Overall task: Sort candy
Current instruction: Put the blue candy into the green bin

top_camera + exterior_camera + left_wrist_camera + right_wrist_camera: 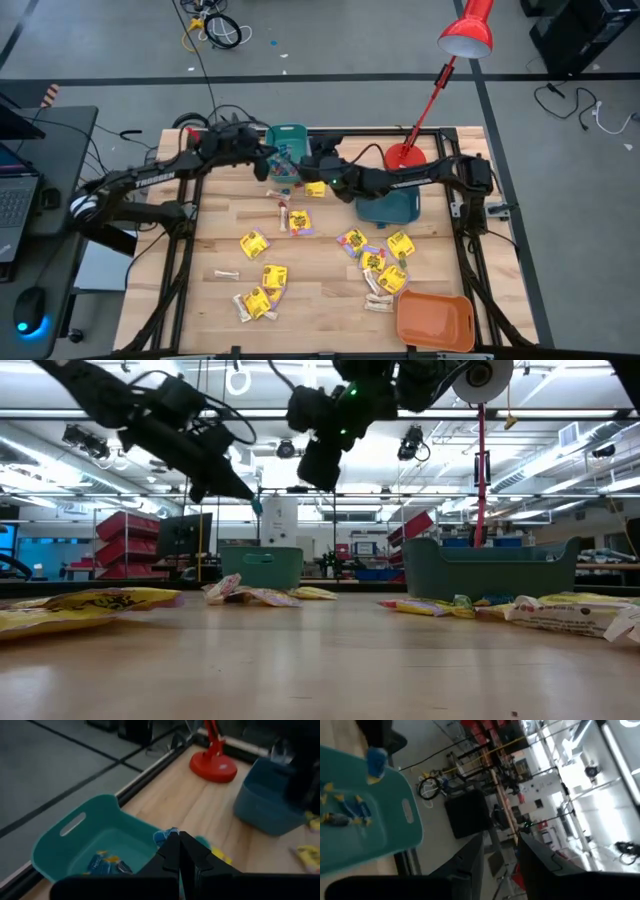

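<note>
1. The left gripper (179,851) hangs above the teal bin (75,840) at the table's far edge, its fingers pinched on a small blue candy (164,837); the bin lies directly beneath.
2. The right gripper (318,166) hovers beside that bin, jaws parted and empty.
3. Yellow packets (254,243) lie scattered on the table, one of them close by the teal bin; the right arm appears nearer those beside the orange bin (435,320).
</note>
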Controlling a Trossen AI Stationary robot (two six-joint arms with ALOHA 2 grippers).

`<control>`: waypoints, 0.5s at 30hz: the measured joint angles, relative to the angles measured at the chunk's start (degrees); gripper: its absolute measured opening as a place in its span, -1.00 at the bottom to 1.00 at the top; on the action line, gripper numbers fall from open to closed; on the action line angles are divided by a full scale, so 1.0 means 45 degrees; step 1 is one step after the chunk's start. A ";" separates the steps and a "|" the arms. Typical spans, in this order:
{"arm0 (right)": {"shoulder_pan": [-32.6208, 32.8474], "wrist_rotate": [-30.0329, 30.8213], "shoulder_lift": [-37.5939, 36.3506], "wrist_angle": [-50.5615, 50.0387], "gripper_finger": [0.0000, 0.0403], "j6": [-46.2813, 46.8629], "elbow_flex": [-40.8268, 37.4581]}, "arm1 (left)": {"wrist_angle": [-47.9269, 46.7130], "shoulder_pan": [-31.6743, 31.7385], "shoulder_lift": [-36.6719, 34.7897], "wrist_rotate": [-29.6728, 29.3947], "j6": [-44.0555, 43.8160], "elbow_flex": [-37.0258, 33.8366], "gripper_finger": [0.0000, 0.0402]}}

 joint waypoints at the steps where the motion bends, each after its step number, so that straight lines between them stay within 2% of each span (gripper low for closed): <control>1: -0.0063 -0.0056 -0.0228 -0.0574 -0.47 0.0393 0.0000 | -0.0101 0.0032 0.0360 -0.0008 0.0171 0.0223 -1.00; 4: -0.0321 -0.0861 -0.1003 -0.2512 -0.48 0.2097 0.0000 | -0.0143 0.0156 0.1327 0.0018 0.0326 0.0813 -1.00; 9: -0.0923 -0.3122 -0.2272 -0.5567 -0.51 0.5108 0.0000 | -0.0167 0.0256 0.2643 0.0107 0.0622 0.1495 -1.00; 15: -0.1413 -0.4666 -0.2877 -0.7150 -0.51 0.6900 0.0000 | -0.0263 0.0296 0.3760 0.0126 0.0615 0.1777 -1.00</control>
